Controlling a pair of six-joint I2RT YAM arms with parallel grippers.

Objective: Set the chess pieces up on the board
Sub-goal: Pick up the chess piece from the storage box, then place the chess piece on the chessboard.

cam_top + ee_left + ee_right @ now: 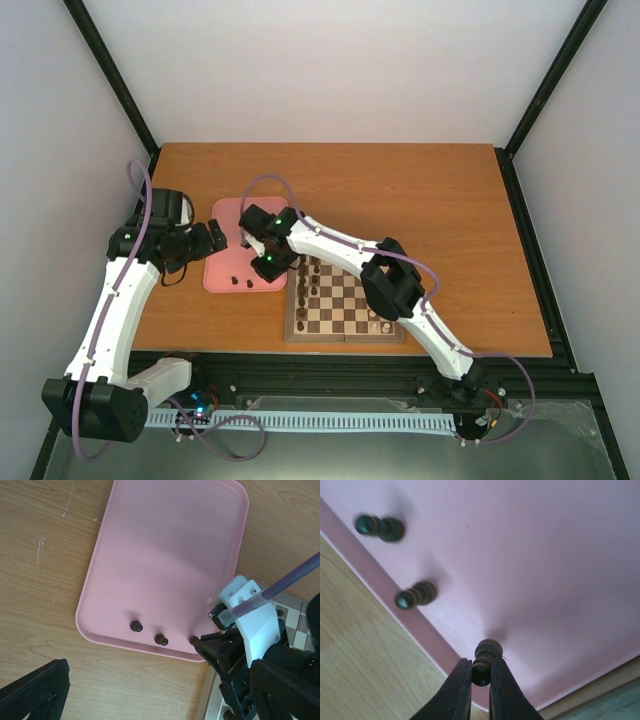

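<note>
Three dark brown chess pieces stand along the near edge of a pink tray. My right gripper is shut on the head of one of them, a pawn whose base rests on the tray near its corner. The other two pawns stand free to its left. The board lies right of the tray, with dark pieces on its left rows. My left gripper hangs wide open above the tray's left edge, holding nothing.
Cream-white pieces stand on the board's near right rows. The right arm's wrist and cable cross above the tray's corner and the board's edge. Bare wooden table lies behind and to the right.
</note>
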